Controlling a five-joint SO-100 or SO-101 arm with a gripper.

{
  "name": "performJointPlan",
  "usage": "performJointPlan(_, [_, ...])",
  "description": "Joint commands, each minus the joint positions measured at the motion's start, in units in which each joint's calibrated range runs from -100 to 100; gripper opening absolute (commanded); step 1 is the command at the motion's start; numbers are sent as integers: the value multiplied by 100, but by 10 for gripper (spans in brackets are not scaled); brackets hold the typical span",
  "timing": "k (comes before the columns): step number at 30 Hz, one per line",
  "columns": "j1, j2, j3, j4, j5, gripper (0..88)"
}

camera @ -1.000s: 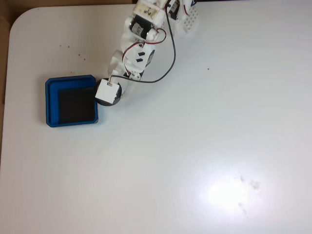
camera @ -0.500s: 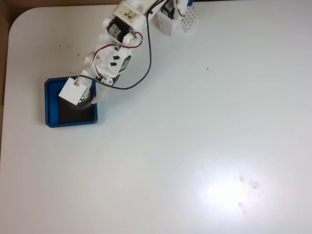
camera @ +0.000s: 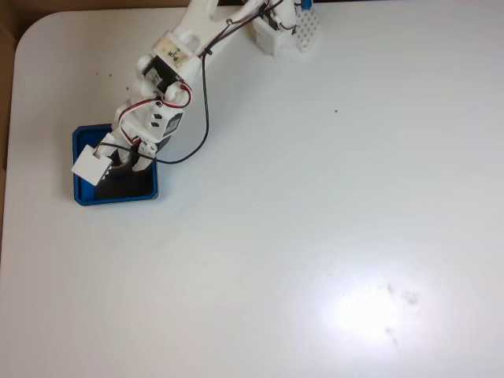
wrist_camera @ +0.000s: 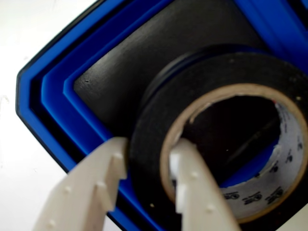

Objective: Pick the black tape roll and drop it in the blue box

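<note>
In the wrist view the black tape roll (wrist_camera: 216,72) hangs just over the black floor of the blue box (wrist_camera: 53,91). My gripper (wrist_camera: 149,151) is shut on the roll's wall, with one white finger outside the ring and the other finger (wrist_camera: 187,173) inside its pale core. In the fixed view the gripper (camera: 124,160) sits above the blue box (camera: 118,197) at the table's left. The white wrist camera block covers part of the tray, and the arm hides the roll there.
The arm (camera: 169,59) reaches down from its base at the top edge, next to a white perforated block (camera: 305,30). A black cable (camera: 201,118) loops off the arm. The white table's rounded corner and left edge (camera: 9,157) lie close to the box.
The arm has swung left, carrying the tape roll from beside the box's right rim to a spot over the box's floor. The grip on the roll has held.
</note>
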Motion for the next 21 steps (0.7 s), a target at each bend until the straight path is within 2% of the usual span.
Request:
performJointPlan(1, [98, -70, -502, 29, 32, 14])
performJointPlan(21, [88, -95, -457, 21, -30, 15])
